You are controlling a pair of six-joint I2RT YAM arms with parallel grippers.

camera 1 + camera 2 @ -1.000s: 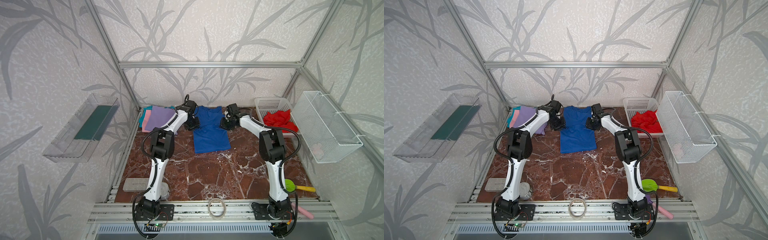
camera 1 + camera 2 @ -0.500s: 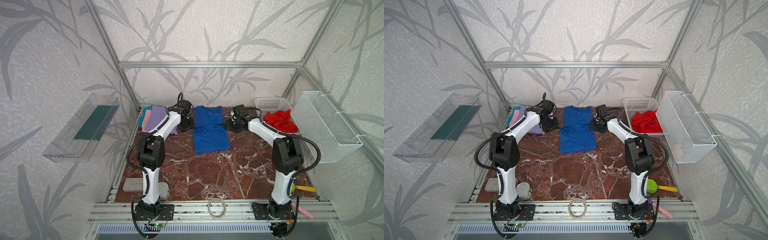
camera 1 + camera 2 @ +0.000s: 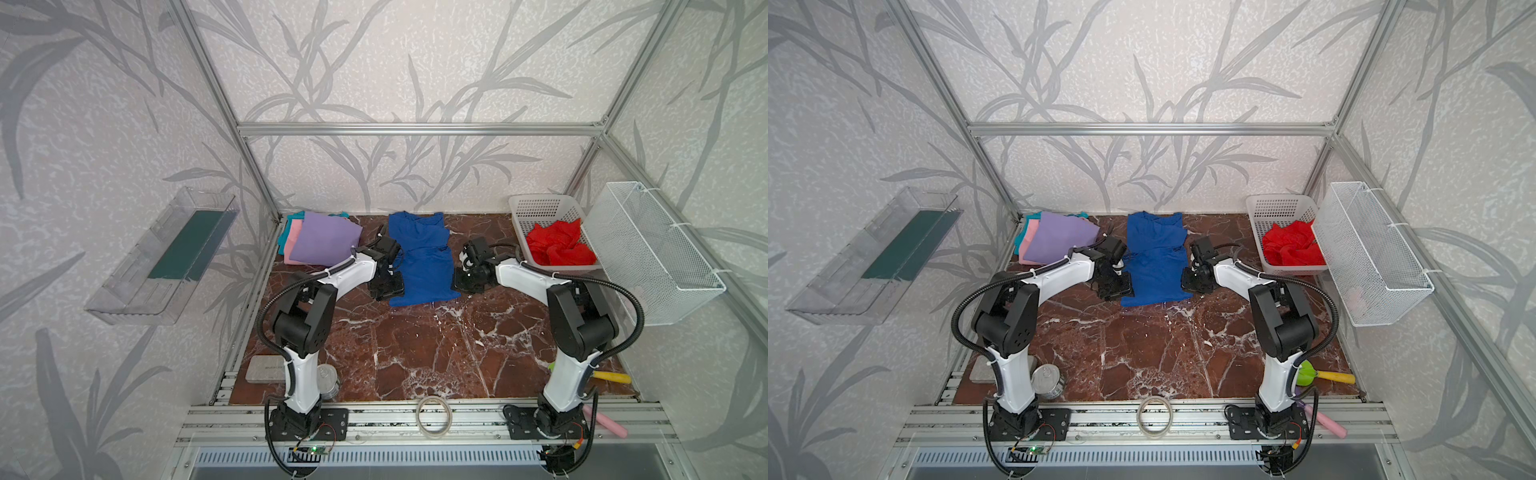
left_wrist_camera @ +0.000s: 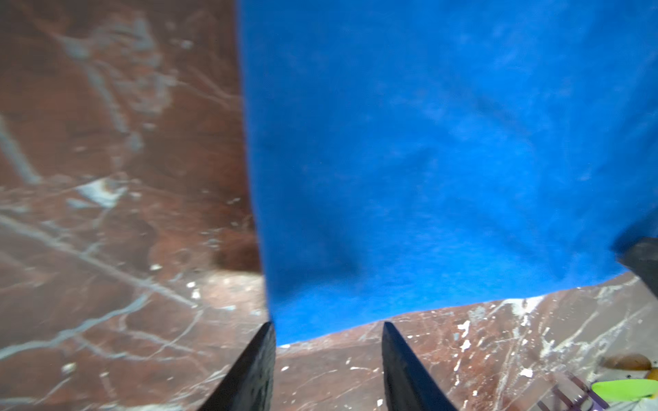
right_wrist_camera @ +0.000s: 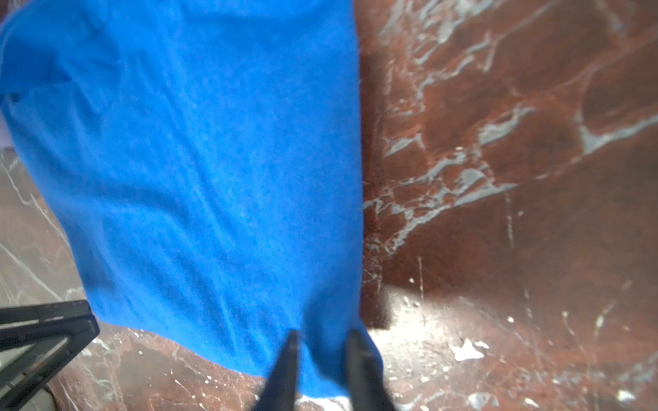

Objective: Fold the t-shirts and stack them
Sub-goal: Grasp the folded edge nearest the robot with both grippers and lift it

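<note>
The royal blue t-shirt (image 3: 424, 257) (image 3: 1156, 257) lies flat at the back middle of the table, narrow, its sides folded in. My left gripper (image 3: 388, 291) (image 4: 329, 325) stands open at the shirt's near left corner, and the blue cloth (image 4: 427, 142) ends just ahead of its fingertips. At the near right corner my right gripper (image 3: 463, 284) (image 5: 321, 332) is shut on the hem of the blue cloth (image 5: 213, 178). A red t-shirt (image 3: 559, 245) lies crumpled in the white basket (image 3: 540, 203). Folded lavender (image 3: 322, 243), pink (image 3: 293, 237) and teal (image 3: 286, 224) t-shirts are stacked at the back left.
A white wire basket (image 3: 652, 249) hangs on the right wall and a clear tray (image 3: 166, 253) on the left wall. Near the front edge are a tin can (image 3: 328, 380), a grey pad (image 3: 266, 368), a tape ring (image 3: 434, 415) and a yellow-handled utensil (image 3: 611, 377).
Both grippers have come from about the middle of the shirt's sides down along them to the near hem corners. The right jaws have closed on the cloth.
</note>
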